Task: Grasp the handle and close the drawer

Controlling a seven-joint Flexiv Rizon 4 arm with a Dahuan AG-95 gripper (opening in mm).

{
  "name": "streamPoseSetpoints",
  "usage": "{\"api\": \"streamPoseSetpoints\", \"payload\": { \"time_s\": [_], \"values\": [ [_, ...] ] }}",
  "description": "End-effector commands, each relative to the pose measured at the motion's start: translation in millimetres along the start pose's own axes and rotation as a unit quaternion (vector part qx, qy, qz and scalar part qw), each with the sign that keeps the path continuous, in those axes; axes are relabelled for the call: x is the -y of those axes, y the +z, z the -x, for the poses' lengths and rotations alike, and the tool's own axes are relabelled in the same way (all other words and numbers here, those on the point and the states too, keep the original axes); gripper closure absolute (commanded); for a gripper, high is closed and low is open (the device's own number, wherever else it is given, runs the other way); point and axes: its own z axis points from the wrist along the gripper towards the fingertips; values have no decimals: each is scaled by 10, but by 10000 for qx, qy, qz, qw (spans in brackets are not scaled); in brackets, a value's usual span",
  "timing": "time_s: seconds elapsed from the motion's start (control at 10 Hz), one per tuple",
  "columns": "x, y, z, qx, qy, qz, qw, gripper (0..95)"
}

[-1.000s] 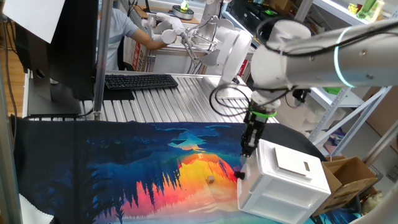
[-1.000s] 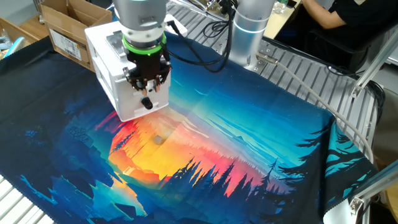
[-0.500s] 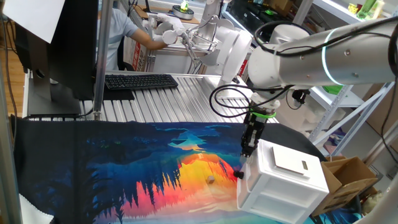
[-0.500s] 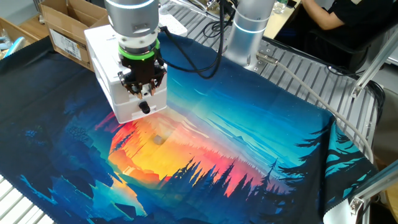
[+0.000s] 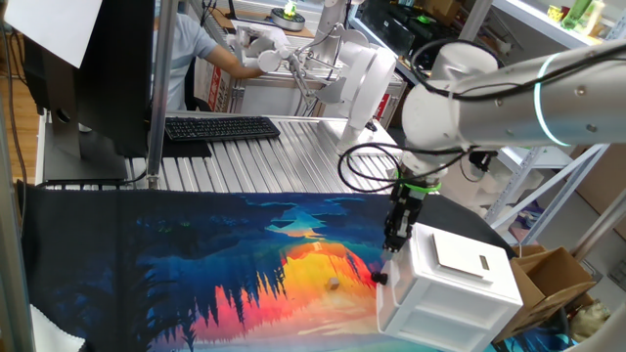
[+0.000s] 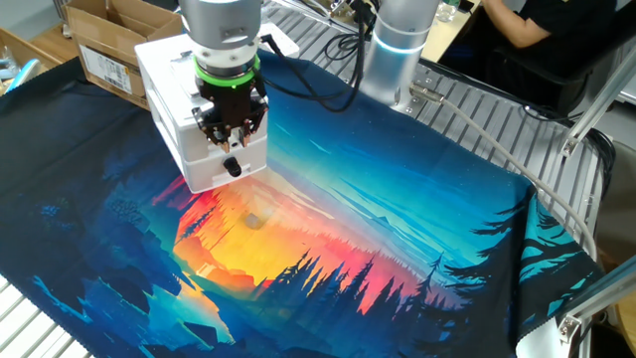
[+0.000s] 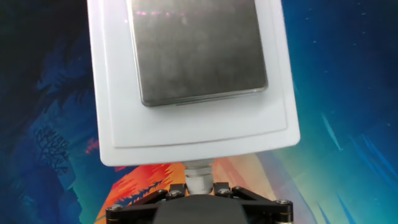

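The small white cabinet (image 6: 174, 94) stands on the printed mat and also shows in both fixed views (image 5: 445, 279). In the hand view its top (image 7: 186, 134) fills the frame, and the black round handle (image 7: 198, 176) sticks out from the front below it. My gripper (image 7: 198, 186) is just above the handle, with one dark finger on each side. It is seen at the cabinet front in both fixed views (image 6: 231, 144) (image 5: 394, 240). The top drawer's front (image 6: 256, 147) lies flush with the cabinet. Its inside is hidden.
A small brownish object (image 6: 253, 223) lies on the mat in front of the cabinet. A cardboard box (image 6: 109, 40) stands right behind the cabinet. A keyboard (image 5: 220, 127) and a monitor sit at the table's far side. The robot's base (image 6: 397, 50) is at the back.
My gripper has moved a little toward the cabinet. The cabinet has shifted slightly.
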Motion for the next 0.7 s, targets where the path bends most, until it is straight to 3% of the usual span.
{"api": "streamPoseSetpoints", "payload": {
  "time_s": [0.1, 0.6, 0.7],
  "values": [
    [7, 28, 35, -14, 5, -6, 10000, 950],
    [9, 42, 28, -22, -93, -29, 10000, 950],
    [18, 24, 21, -52, -142, -98, 9998, 950]
  ]
}}
